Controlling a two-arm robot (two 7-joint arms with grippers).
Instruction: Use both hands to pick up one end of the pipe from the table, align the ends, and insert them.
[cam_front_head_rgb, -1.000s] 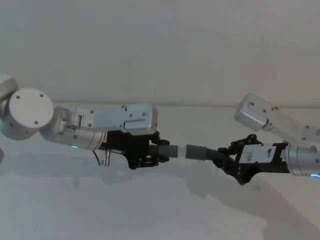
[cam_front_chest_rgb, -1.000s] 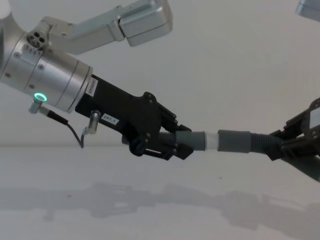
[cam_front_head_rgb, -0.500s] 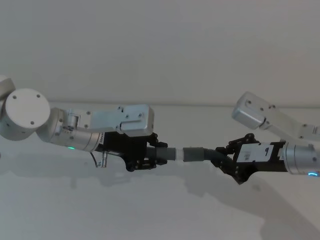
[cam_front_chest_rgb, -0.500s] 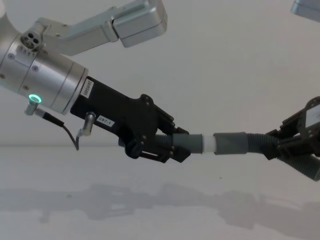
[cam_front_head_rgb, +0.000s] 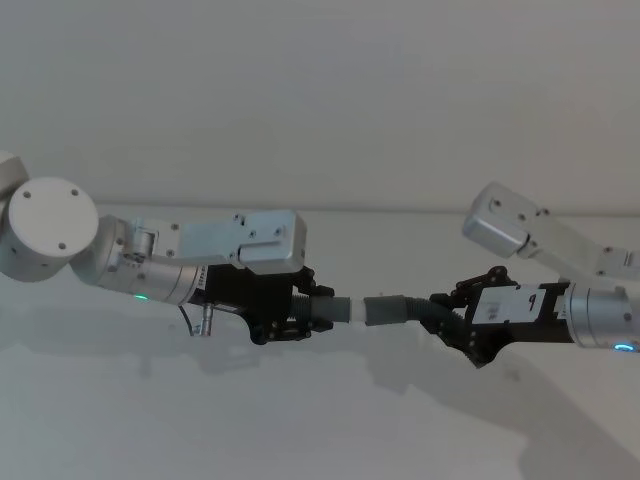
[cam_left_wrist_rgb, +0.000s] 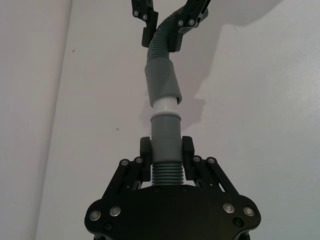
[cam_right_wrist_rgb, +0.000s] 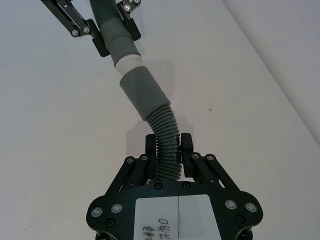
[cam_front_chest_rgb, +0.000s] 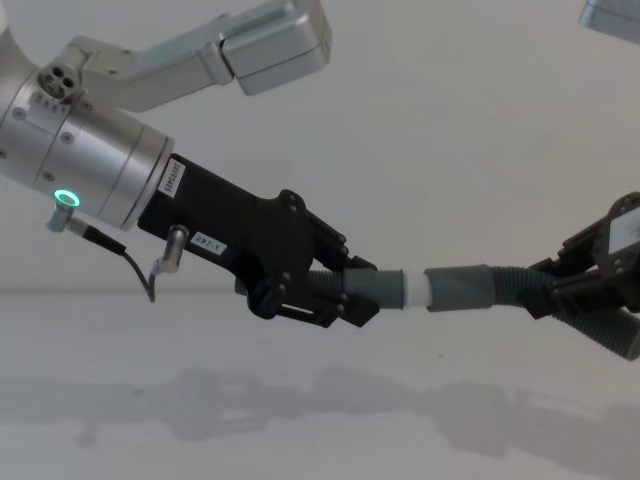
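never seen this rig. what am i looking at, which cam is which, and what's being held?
It is a two-armed robot joining two pieces of grey ribbed hose above a white table. One picture looks down from its head, one looks across from its chest, and two look along each wrist.

The left hand is shut on the left hose piece, on the rear part of its smooth cuff, from which a narrow whitish spigot sticks out. The right hand is shut on the ribbed part of the right hose piece, whose wider cuff faces that spigot.

Both pieces are held in the air, roughly in line. The spigot tip sits at the cuff's mouth, with white still showing between them.
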